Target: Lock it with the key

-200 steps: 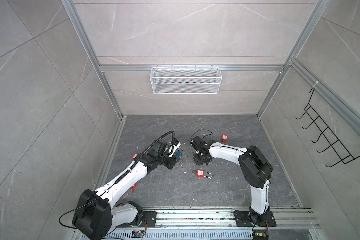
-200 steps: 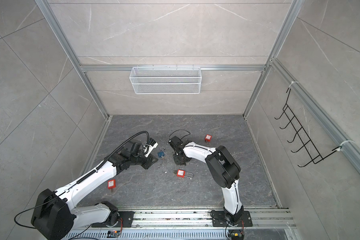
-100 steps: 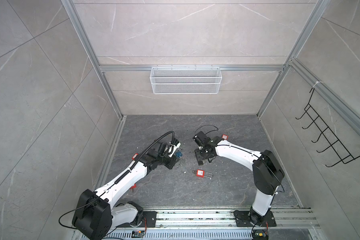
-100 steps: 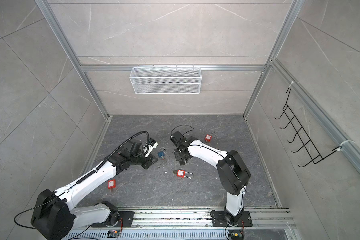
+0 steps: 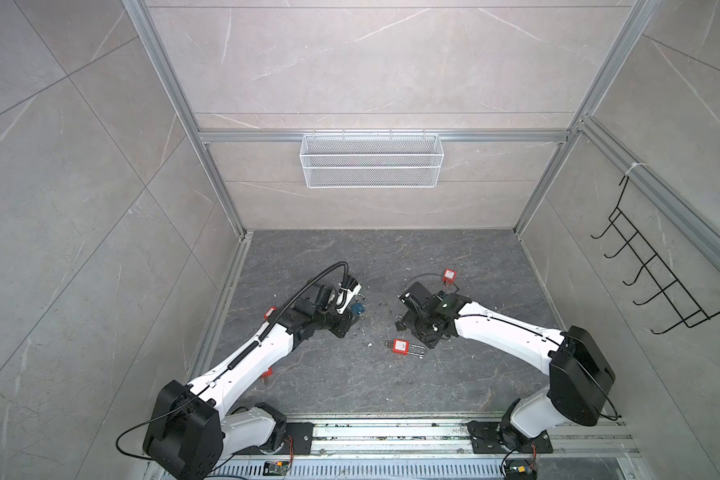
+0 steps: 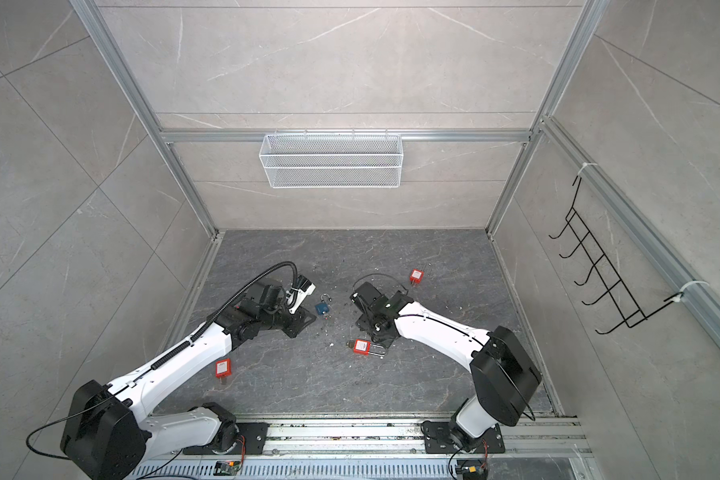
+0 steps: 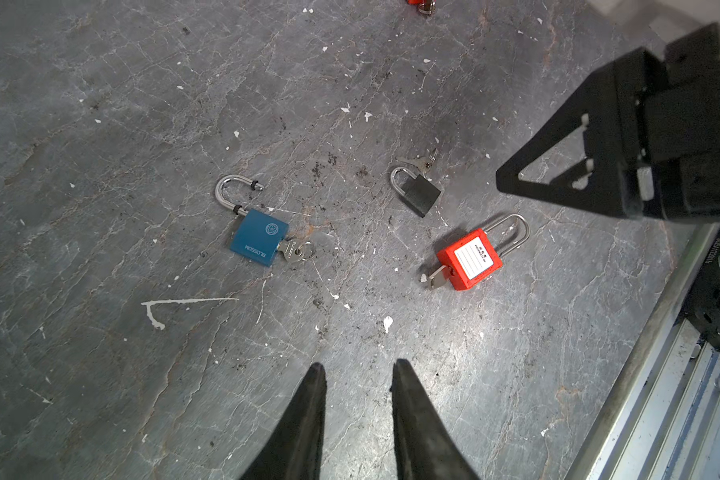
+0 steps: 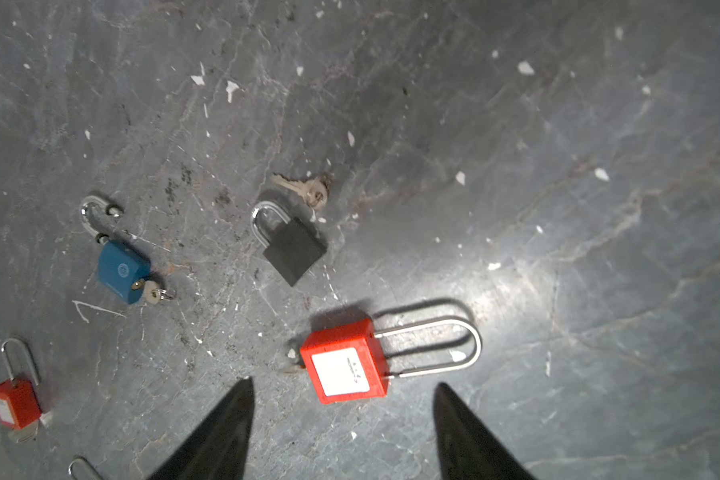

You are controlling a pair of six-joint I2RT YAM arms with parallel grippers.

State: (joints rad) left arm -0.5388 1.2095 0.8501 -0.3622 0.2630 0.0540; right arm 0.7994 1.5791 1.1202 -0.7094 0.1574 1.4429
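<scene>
Blue lock (image 7: 258,243): lying on the table (image 7: 100,124), shackle swung open, a key (image 7: 294,250) sitting in it (the likely target, I judge).
Black lock (image 7: 420,195): lying shut at about 3 o'clock of the blue lock in a top view, a loose key (image 7: 418,161) just beside it.
Red lock (image 7: 470,259): lying shut at about 4 o'clock.
Left tool (image 7: 356,368): hovering, fingers narrowly parted, holding nothing.
Right tool (image 8: 344,382): hanging spread wide, empty.
Progress: the blue lock is not yet being closed. Pressing the shackle home and turning the key are remaining.
</scene>
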